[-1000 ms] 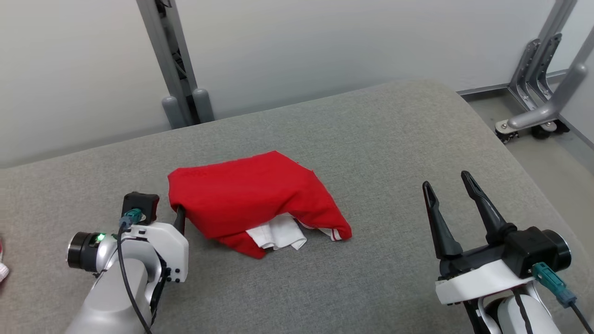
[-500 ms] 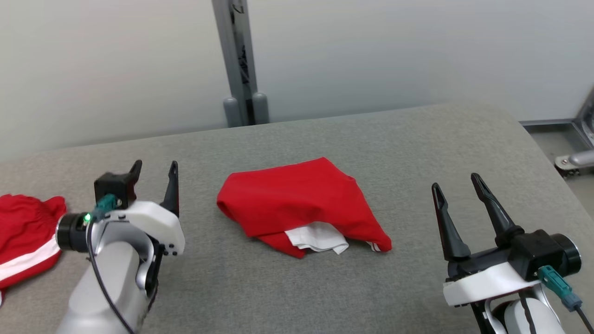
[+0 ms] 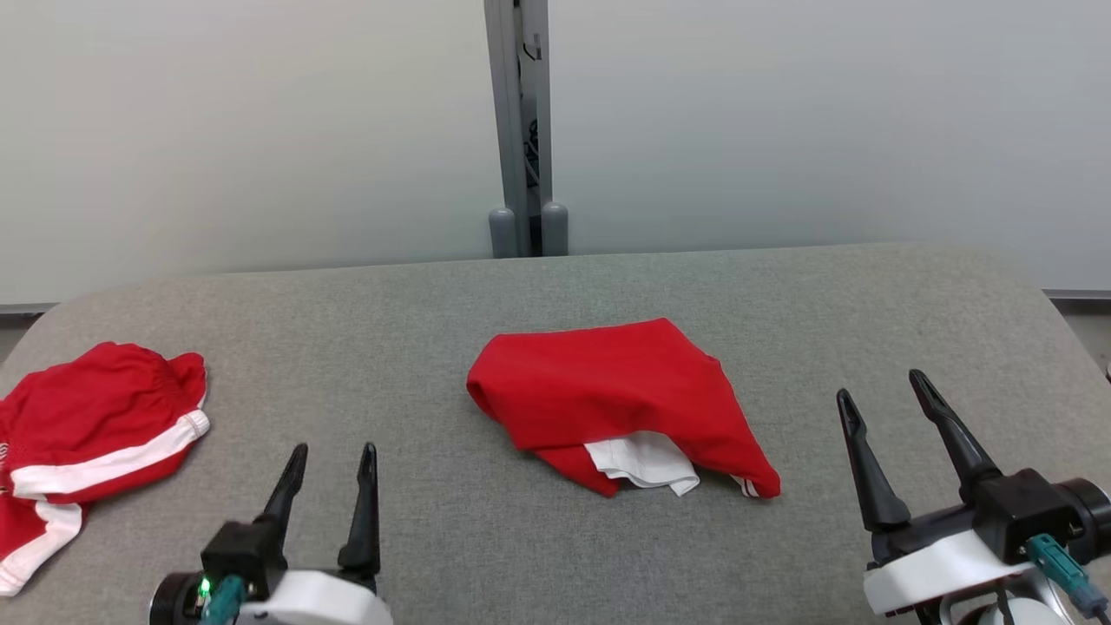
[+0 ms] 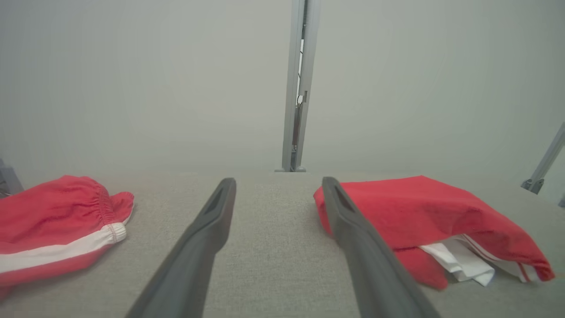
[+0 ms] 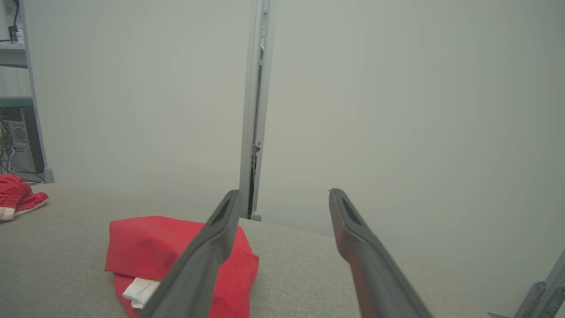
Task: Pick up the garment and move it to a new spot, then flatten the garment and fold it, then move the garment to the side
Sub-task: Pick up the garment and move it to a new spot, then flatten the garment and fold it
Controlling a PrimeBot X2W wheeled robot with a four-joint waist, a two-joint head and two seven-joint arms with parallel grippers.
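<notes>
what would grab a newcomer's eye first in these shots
The bright red folded garment lies in the middle of the grey table, with a white piece poking out at its near edge. Next comes a second red garment, white-striped, at the table's left end. The left pincer and right pincer stand open near the front, touching neither.

The left gripper (image 3: 334, 451) with two long dark fingers has left the folded red cloth garment (image 3: 608, 408) at its left edge, opened wide and drawn back well clear, while the head camera has swung left, bringing red white-striped shorts (image 3: 95, 425) into view.
</notes>
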